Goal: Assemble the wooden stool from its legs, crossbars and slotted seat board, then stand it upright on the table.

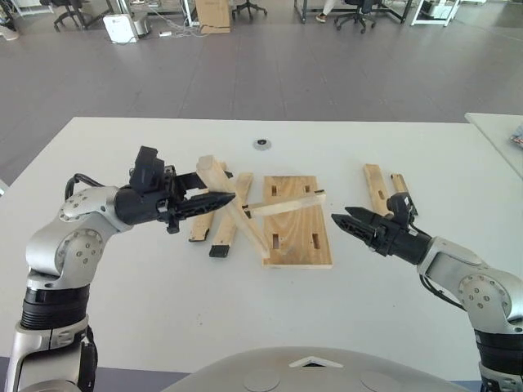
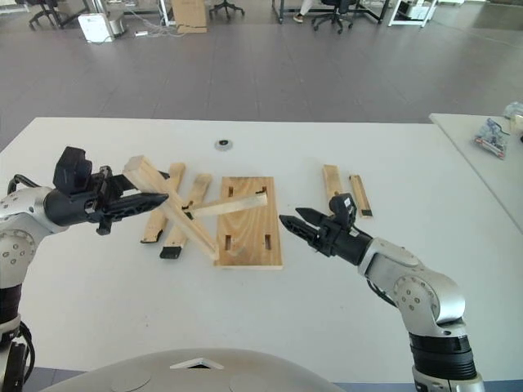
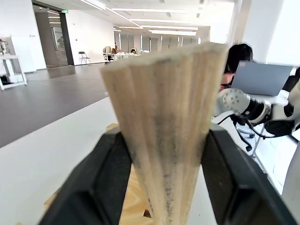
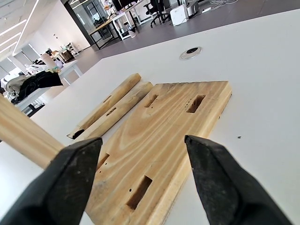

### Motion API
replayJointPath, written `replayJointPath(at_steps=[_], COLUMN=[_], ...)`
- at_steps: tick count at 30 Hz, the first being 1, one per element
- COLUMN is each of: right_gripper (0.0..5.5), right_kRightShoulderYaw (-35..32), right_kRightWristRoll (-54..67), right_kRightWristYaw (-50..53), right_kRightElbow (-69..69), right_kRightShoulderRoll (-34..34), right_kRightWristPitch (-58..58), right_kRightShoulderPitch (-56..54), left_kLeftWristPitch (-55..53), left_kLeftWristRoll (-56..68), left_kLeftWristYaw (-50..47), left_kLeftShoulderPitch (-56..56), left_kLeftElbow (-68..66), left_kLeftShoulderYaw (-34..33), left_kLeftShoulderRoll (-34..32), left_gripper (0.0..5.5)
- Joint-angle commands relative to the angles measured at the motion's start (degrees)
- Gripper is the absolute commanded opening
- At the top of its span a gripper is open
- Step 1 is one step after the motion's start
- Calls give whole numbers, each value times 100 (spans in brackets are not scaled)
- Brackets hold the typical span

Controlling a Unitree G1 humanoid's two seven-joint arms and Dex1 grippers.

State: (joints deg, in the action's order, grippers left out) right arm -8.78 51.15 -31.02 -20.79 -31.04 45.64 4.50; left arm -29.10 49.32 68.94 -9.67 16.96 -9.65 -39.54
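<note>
Head view: L gripper [image 1: 219, 198] clamps leg [image 1: 252, 233] at its upper part, leg tilted, foot at board [image 1: 298, 247] corner; R gripper [image 1: 341, 216] part open, just beside board.
L wrist: pads [image 3: 108, 183] on leg's flat faces. Prob. stiff, light, slick wood; grip mid-length for control.
R wrist: board's slots [image 4: 140, 192] close up.

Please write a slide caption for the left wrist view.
The left gripper shut on a wooden leg of the stool.
</note>
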Motion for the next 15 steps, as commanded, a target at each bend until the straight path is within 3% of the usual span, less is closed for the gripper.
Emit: replayJointPath(at_steps=[1,15], right_gripper=[330,330], right_kRightShoulderYaw=[-56,-90], right_kRightWristRoll=[-139,-228], right_kRightWristYaw=[38,-2], right_kRightElbow=[64,53], right_kRightShoulderRoll=[67,145], right_kRightWristPitch=[-71,-47], right_kRightShoulderPitch=[-10,-28], left_kLeftWristPitch=[460,1099], left_kLeftWristRoll=[-314,-859], left_kLeftWristYaw=[177,806], left_kLeftShoulderPitch=[0,-488], left_kLeftElbow=[-100,-606], left_kLeftShoulderYaw=[100,752], left_kLeftShoulderRoll=[103,346], left_gripper=[206,206])
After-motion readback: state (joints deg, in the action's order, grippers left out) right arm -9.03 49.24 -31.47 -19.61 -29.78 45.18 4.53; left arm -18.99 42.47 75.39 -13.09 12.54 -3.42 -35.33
